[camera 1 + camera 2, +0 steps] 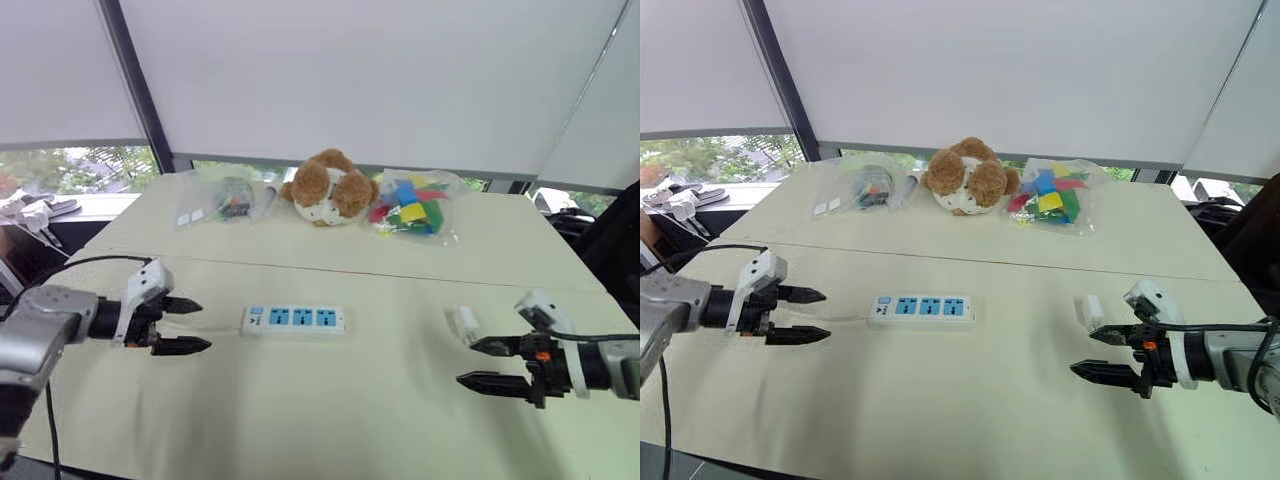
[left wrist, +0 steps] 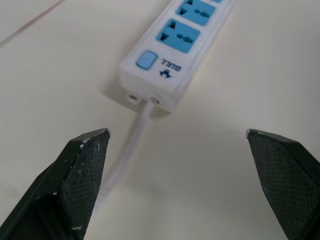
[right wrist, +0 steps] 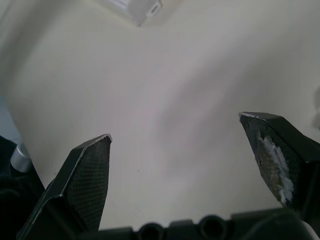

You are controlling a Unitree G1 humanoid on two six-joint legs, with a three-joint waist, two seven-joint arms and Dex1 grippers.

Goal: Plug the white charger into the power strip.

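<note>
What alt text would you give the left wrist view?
A white plastic power strip with blue sockets lies on the cream table, its white cord trailing between the two black fingers of the open left gripper, which holds nothing.

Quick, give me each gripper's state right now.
Left gripper: open, empty, at the cord end of the power strip.
Right gripper: open, empty, near the white charger, not touching it.

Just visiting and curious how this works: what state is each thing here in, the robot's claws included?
power strip: lying flat, sockets up, all three empty.
charger: lying loose, unplugged, not held.
left gripper: open, empty, aimed at the power strip.
right gripper: open, empty, near the charger.
teddy bear: resting at the back, untouched.
</note>
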